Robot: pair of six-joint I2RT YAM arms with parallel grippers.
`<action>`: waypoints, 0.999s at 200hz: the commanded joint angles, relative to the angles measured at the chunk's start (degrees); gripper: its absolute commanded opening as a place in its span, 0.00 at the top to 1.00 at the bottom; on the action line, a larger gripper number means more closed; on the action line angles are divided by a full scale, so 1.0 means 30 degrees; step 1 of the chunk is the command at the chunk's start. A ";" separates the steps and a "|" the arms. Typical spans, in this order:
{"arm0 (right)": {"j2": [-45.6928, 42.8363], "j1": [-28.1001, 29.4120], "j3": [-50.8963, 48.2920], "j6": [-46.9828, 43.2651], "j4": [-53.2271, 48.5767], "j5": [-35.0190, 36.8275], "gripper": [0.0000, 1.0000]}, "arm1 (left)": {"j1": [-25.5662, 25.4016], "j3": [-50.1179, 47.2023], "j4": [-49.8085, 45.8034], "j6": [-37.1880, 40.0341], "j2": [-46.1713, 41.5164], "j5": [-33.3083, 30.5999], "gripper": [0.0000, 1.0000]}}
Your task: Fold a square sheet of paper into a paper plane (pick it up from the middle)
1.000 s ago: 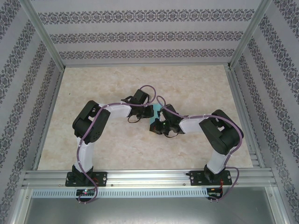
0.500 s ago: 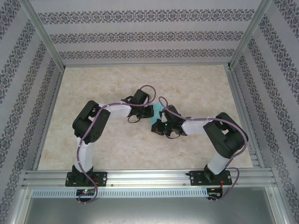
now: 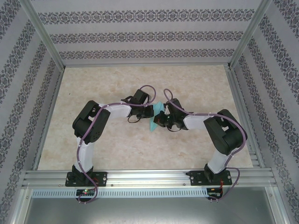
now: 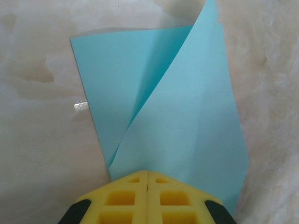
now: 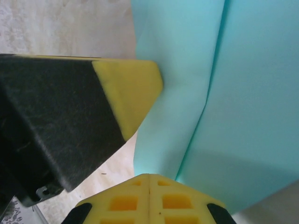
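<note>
Two arms meet over a part-folded turquoise sheet near the middle of the table.

The metal rail at the table's front edge carries both arms. The left arm reaches in from the left and the right arm from the right, their wrists close together. Between them is the sheet of paper: one layer lies flat on the table, and a second layer curls up off it along a slanting fold, its far corner in the air. The left gripper has its yellow pads pressed together, tips at the sheet's near edge. The right gripper is pressed together too, tips at the sheet's edge beside a lengthwise crease, with one yellow fingertip of the left gripper just beside the paper. Whether either pair of pads has paper caught between them cannot be told.
</note>
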 commanded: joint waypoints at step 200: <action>0.1029 0.2957 -0.1413 0.0797 -0.1566 0.0418 0.95 | 0.0027 -0.0725 -0.2112 -0.0215 0.0584 -0.0555 1.00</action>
